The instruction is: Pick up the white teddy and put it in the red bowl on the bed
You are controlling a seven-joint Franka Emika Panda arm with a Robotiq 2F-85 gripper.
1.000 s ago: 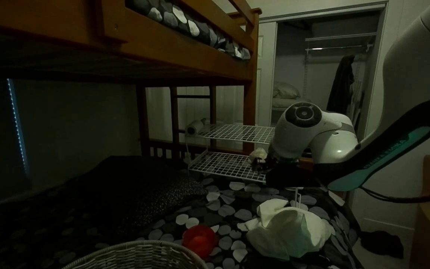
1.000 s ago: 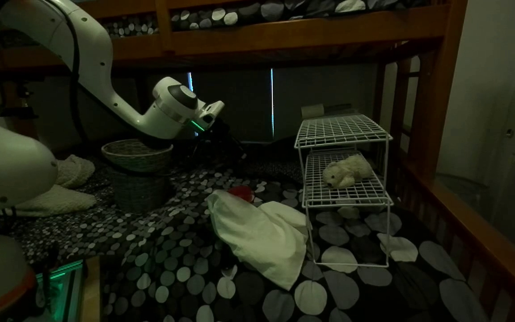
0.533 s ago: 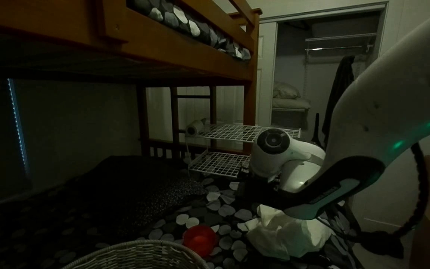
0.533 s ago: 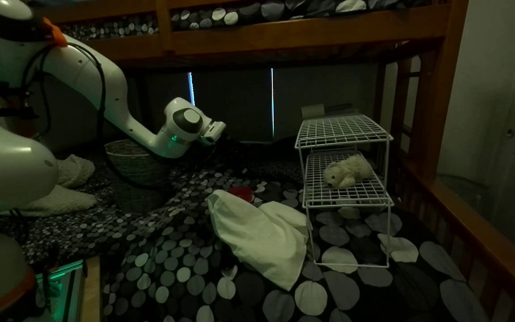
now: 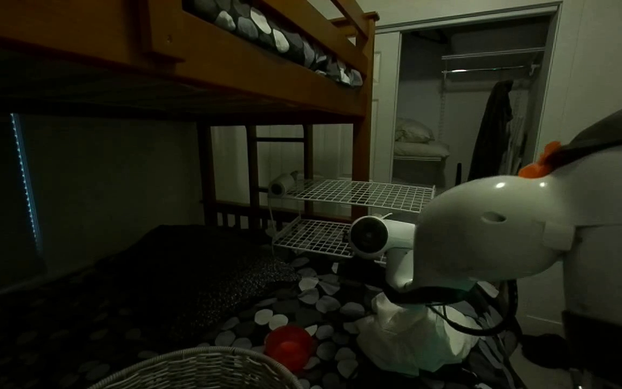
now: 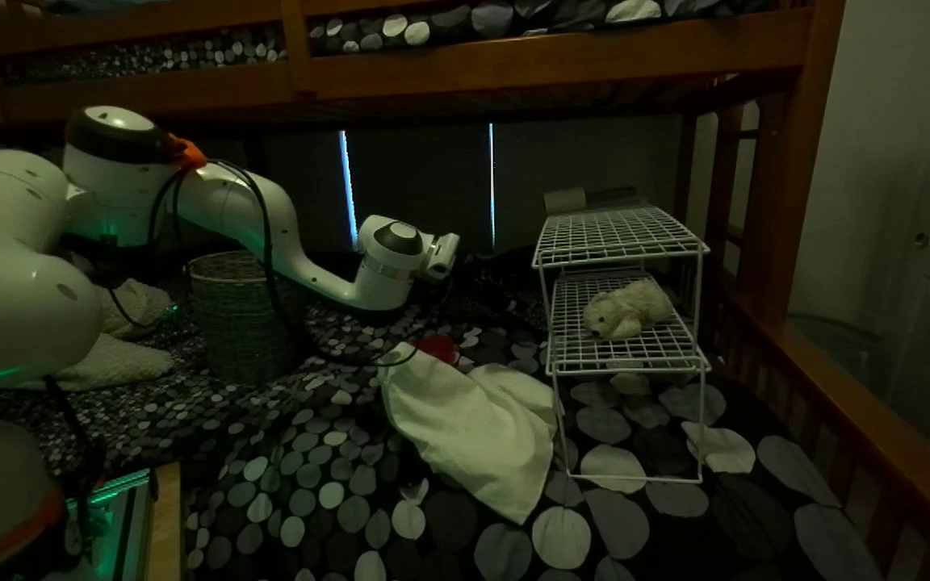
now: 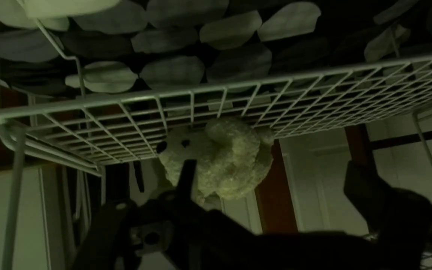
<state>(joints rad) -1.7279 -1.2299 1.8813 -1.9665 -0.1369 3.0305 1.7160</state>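
Evidently the teddy (image 7: 234,159) lies unheld on the rack (image 6: 618,235), gripper (image 7: 270,165) spread wide, both pickup and bowl (image 5: 289,346) to come.

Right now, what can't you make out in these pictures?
White plush teddy: hidden in an exterior view by the white robot arm.
Black two-fingered gripper: details lost in darkness in both exterior views.
Round red bowl: partly covered in an exterior view by the crumpled white cloth.
Grey wicker basket: base cut off in an exterior view by the bottom edge.

Arm (image 6: 223,202) lower, nearer white teddy (image 6: 629,311) than before.
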